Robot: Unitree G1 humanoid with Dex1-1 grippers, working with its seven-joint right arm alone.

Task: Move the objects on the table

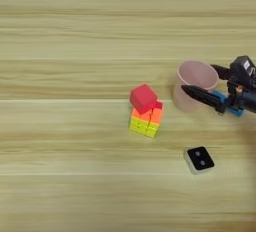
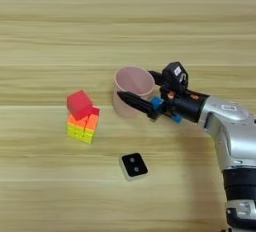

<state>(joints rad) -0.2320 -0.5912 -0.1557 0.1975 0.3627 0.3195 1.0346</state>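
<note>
A plain red cube (image 1: 143, 98) rests tilted on top of a puzzle cube (image 1: 146, 121) with orange, yellow and green squares, near the middle of the table (image 1: 75, 36). To their right stands an upright pink cup (image 2: 132, 82). My right gripper (image 2: 128, 84) reaches in from the right and is shut on the cup. One black finger (image 2: 137, 103) lies against the cup's near wall. The other finger (image 2: 156, 76) goes behind the right side of the rim, and its tip is hidden.
A small black block with two white dots (image 2: 134, 165) lies in front of the cup, nearer the bottom edge. My silver forearm (image 2: 235, 141) fills the lower right of the right eye view.
</note>
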